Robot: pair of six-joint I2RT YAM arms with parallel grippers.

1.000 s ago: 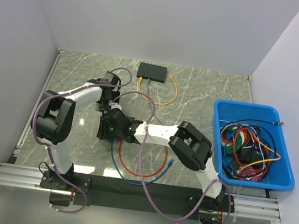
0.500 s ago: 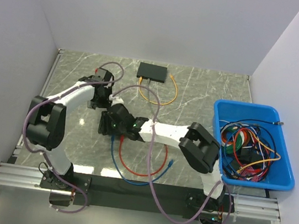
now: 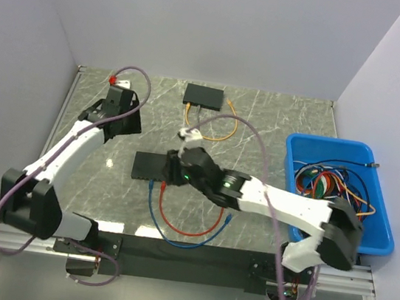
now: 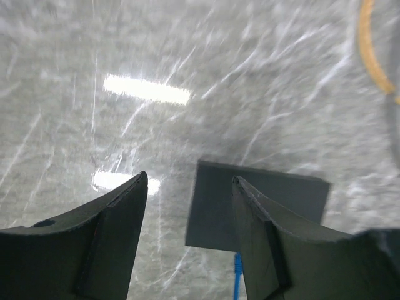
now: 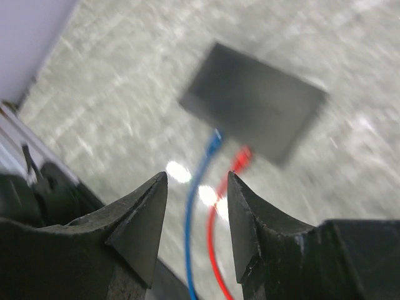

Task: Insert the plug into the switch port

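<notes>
A black switch lies flat at the table's middle. A blue plug and a red plug sit at its near edge; whether they are fully seated cannot be told. The blue cable and red cable loop toward the front. My left gripper is open and empty, raised behind and left of the switch; the blue plug shows below it. My right gripper is open and empty above the switch's right end, with the switch, blue cable and red cable below it.
A second black switch with a yellow cable lies at the back. A blue bin full of coloured cables stands at the right. The blue cable's loose end lies right of the loops. White walls close in the table.
Both grippers have pulled away from the switch. The left arm has swung back and left; the right arm has moved right and lifted. The switch is now uncovered.
</notes>
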